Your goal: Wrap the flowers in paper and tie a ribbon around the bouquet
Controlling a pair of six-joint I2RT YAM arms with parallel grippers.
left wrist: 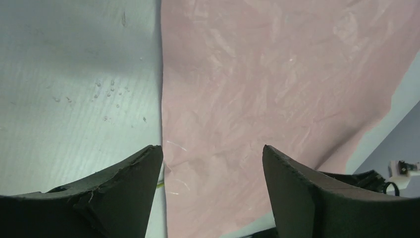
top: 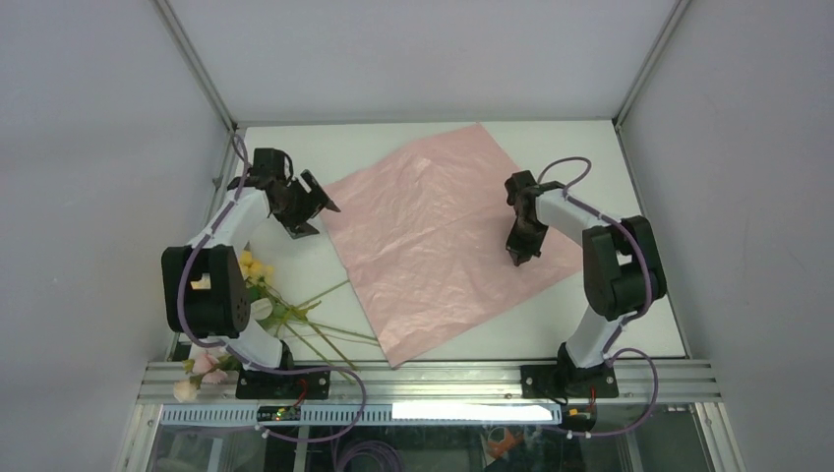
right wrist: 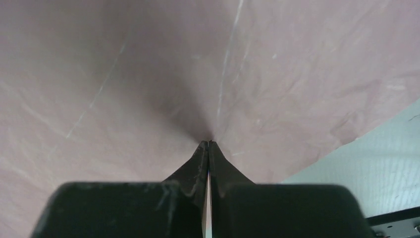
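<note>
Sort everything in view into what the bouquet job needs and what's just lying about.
Job:
- paper, pink side up, pinched by the right gripper
- flowers, by the left arm's base
- ribbon: not in view

Just there:
- table
- metal rail
- purple cables

White bench [top: 492, 329], its surface dotted with small specks [left wrist: 109, 94], sits inside grey enclosure walls [top: 89, 118]; an aluminium rail [top: 443, 379] lines its near edge.

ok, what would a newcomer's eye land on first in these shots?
The pink paper dominates, spread diamond-wise across the middle. The right tool is shut on a pucker near its right corner; the left tool hangs open over its left edge. Flowers lie by the left arm.
</note>
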